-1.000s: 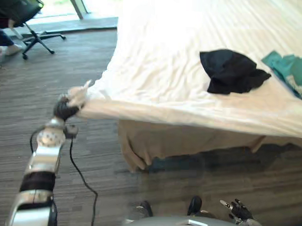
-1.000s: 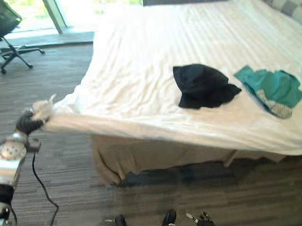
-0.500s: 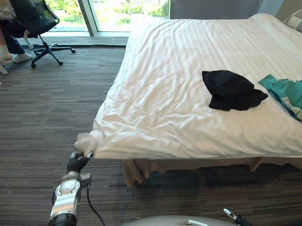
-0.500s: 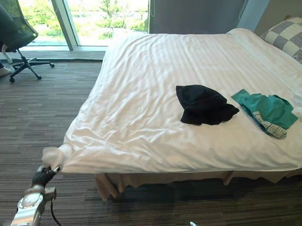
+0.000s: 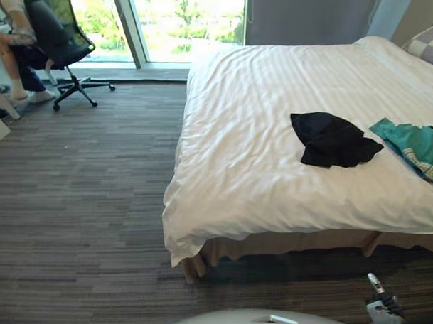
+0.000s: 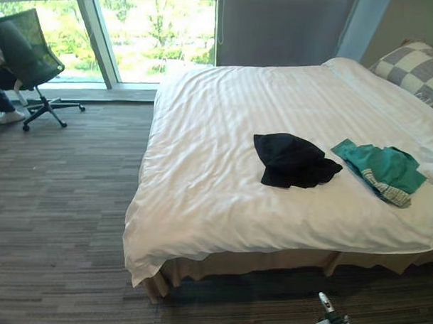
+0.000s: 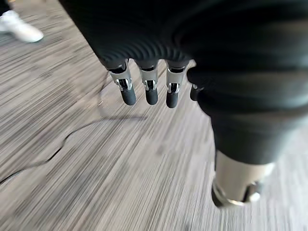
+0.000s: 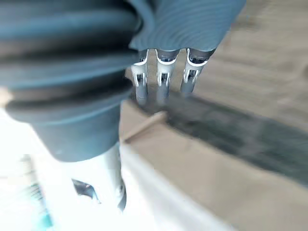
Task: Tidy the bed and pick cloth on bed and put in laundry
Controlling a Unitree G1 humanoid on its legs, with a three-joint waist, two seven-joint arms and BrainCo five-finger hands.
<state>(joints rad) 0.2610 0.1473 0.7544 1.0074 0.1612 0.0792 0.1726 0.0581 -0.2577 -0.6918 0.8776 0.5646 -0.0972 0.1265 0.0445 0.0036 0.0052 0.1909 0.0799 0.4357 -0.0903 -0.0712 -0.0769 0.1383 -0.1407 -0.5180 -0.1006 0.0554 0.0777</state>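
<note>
Black cloth (image 5: 331,140) is laid on the bed (image 5: 245,170), near its middle. Teal cloth (image 5: 415,144) is laid just beside it, on the pillow (image 6: 412,68) side. Left hand (image 7: 150,89) is held over the floor (image 5: 80,200), fingers straight, nothing gripped. Right hand (image 8: 163,72) is seen beside the bed's near edge, fingers straight and empty. Chair (image 5: 59,35) with seated person (image 5: 11,37) is noted well apart from the bed.
</note>
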